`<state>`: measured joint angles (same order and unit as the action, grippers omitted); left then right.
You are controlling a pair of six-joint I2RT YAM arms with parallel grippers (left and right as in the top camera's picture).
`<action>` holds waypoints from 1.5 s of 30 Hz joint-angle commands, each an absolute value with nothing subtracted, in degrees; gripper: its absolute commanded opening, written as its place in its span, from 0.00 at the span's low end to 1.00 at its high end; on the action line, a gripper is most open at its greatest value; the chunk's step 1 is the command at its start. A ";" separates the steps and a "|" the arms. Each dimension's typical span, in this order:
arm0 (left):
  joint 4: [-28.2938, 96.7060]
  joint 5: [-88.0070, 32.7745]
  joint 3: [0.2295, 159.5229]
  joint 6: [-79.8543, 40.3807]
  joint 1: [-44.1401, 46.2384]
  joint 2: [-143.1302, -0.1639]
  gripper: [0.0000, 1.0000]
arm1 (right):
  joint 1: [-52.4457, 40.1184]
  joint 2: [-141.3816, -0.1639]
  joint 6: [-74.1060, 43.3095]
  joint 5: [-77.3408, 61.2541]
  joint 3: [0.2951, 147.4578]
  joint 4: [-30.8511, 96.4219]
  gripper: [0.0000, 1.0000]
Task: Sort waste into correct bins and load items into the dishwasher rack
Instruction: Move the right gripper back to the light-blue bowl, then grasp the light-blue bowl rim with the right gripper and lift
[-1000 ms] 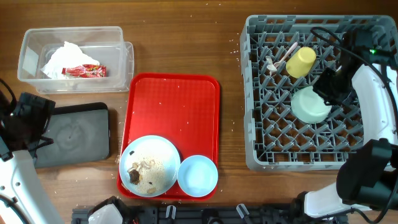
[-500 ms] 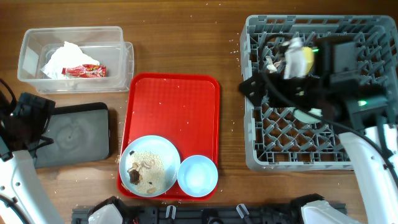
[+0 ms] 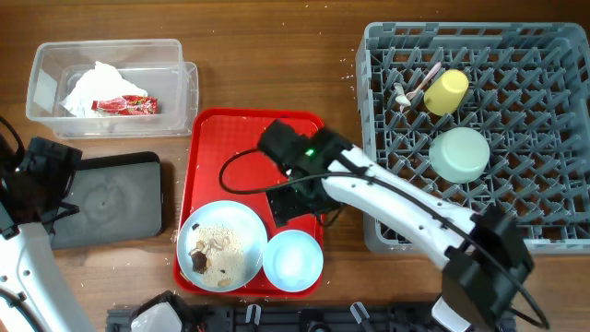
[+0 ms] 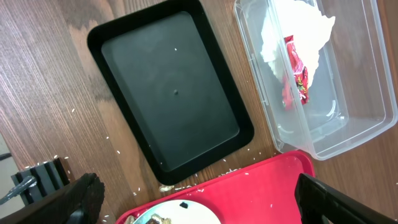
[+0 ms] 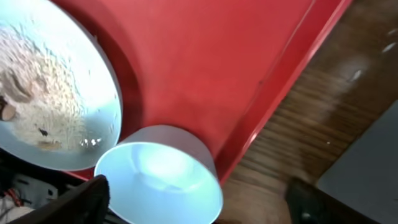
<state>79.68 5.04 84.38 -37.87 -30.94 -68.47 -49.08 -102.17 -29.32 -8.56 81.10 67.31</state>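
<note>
The grey dishwasher rack (image 3: 479, 221) at the right holds a yellow cup (image 3: 446, 92), a mint green bowl (image 3: 460, 154) and a white fork (image 3: 417, 85). A light blue bowl (image 3: 293, 260) (image 5: 158, 180) and a light blue plate (image 3: 221, 244) (image 5: 50, 99) carrying beige crumbs and a dark lump (image 3: 198, 261) sit on the red tray. My right gripper (image 3: 295, 207) (image 5: 199, 205) hovers open over the bowl, holding nothing. The clear box (image 3: 46, 88) (image 4: 348, 118) contains a white napkin (image 3: 97, 85) and a red wrapper (image 3: 124, 105). Open and holding nothing, my left gripper (image 3: 55, 184) (image 4: 199, 205) is beside the black tray (image 3: 106, 198) (image 4: 171, 93).
The red tray (image 3: 258, 148) lies in the middle between the bins and the rack. Loose crumbs are scattered on the wood near the black tray's corner (image 4: 165, 186). The right arm (image 3: 406, 207) stretches across the rack's front left corner.
The right gripper let go of the mint bowl in the rack, opened, and swung left across the table to above the light blue bowl. The left arm stayed still.
</note>
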 commanded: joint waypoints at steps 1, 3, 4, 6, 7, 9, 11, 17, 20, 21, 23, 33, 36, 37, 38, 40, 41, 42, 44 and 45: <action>79.57 5.43 84.33 -38.20 -31.29 -68.53 1.00 | -51.77 -103.09 -30.04 -15.62 81.08 67.88 0.88; 79.57 5.43 84.33 -38.20 -31.29 -68.53 1.00 | -54.85 -103.09 -35.73 -15.46 81.08 68.05 0.88; 79.55 5.43 84.33 -38.20 -31.29 -68.53 1.00 | -57.14 -103.09 -43.00 -14.06 81.08 67.94 0.88; 79.57 5.43 84.33 -38.20 -31.29 -68.53 1.00 | -59.53 -103.09 -49.43 -13.34 81.08 67.31 0.88; 79.57 5.43 84.33 -38.20 -31.29 -68.53 1.00 | -61.10 -103.09 -52.45 -13.32 81.08 66.57 0.88; 79.57 5.43 84.33 -38.20 -31.29 -68.53 1.00 | -63.13 -103.11 -55.75 -11.53 81.08 66.08 0.89; 79.57 5.43 84.33 -38.20 -31.29 -68.53 1.00 | -64.51 -103.20 -55.70 -11.40 81.08 65.43 0.91; 79.57 5.41 84.33 -38.20 -31.29 -68.53 1.00 | -66.50 -104.12 -56.18 -11.38 80.95 64.90 0.97; 79.57 5.43 84.33 -38.20 -31.29 -68.53 1.00 | -66.94 -105.86 -57.69 -11.14 80.86 63.70 0.96; 79.57 5.43 84.33 -38.20 -31.29 -68.53 1.00 | -66.94 -106.67 -58.37 -10.98 80.86 62.74 0.96; 79.57 5.41 84.33 -38.20 -31.29 -68.58 1.00 | -66.78 -107.92 -60.01 -7.79 80.86 61.14 0.96; 79.57 5.41 84.33 -38.20 -31.29 -68.58 1.00 | -66.67 -110.85 -62.08 -4.89 80.86 60.18 0.79; 79.57 5.43 84.33 -38.20 -31.29 -68.60 1.00 | -64.12 -110.85 -61.93 -4.29 80.88 59.68 0.69; 79.57 5.43 84.33 -38.20 -31.29 -68.60 1.00 | -63.33 -110.85 -61.93 -4.51 80.88 60.10 0.67; 79.57 5.43 84.33 -38.20 -31.29 -68.58 1.00 | -62.52 -110.85 -61.91 -4.69 80.88 60.51 0.64; 79.57 5.43 84.33 -38.20 -31.29 -68.58 1.00 | -62.00 -110.85 -61.91 -4.71 80.88 60.60 0.63; 79.55 5.43 84.33 -38.20 -31.29 -68.60 1.00 | -62.02 -110.87 -61.91 -4.97 80.88 60.49 0.60; 79.57 5.43 84.33 -38.20 -31.29 -68.58 1.00 | -62.06 -110.89 -61.93 -6.42 80.88 60.55 0.59; 79.55 5.43 84.33 -38.20 -31.29 -68.58 1.00 | -62.06 -110.93 -62.54 -7.70 80.86 60.66 0.58; 79.57 5.43 84.33 -38.20 -31.29 -68.58 1.00 | -62.06 -111.04 -63.07 -7.70 80.86 60.62 0.58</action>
<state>79.68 5.04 84.38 -37.87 -30.94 -68.47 -61.82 -109.84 -61.73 -6.55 80.99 60.38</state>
